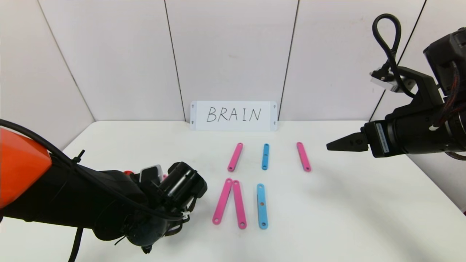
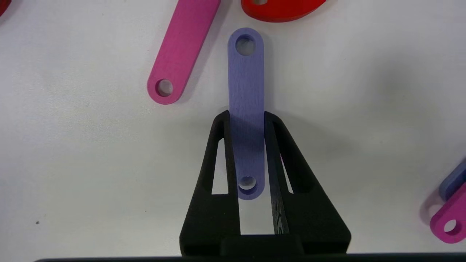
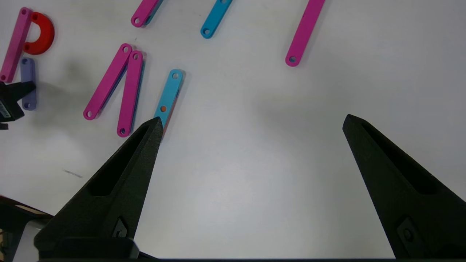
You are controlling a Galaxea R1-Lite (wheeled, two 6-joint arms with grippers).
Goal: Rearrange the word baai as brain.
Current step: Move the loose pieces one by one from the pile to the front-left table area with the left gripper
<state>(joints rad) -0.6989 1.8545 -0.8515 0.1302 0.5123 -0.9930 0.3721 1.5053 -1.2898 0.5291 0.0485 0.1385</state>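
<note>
- The short purple strip (image 2: pixel 246 109) lies flat on the tabletop (image 2: pixel 72 163) between the two fingers of the left pincer (image 2: pixel 247 120), which is closed on its long edges; its far holed end pokes out past the fingertips.
- Just beyond that end sits a red curve (image 2: pixel 280 9), with a pink strip (image 2: pixel 182 54) beside it; together they read as the stem and bowl of an R, so the purple piece looks meant as its leg.
- Risk: the strip is thin and flat, so the grip may slide off its edges, or the fingertips may drag it and knock the red curve or pink strip askew.
- Farther off lie a pink pair forming an A (image 1: pixel 230 201) and a blue strip (image 1: pixel 262 206).
- The right pincer (image 1: pixel 336 144) hangs well apart with its fingers spread wide, holding nothing.
</note>
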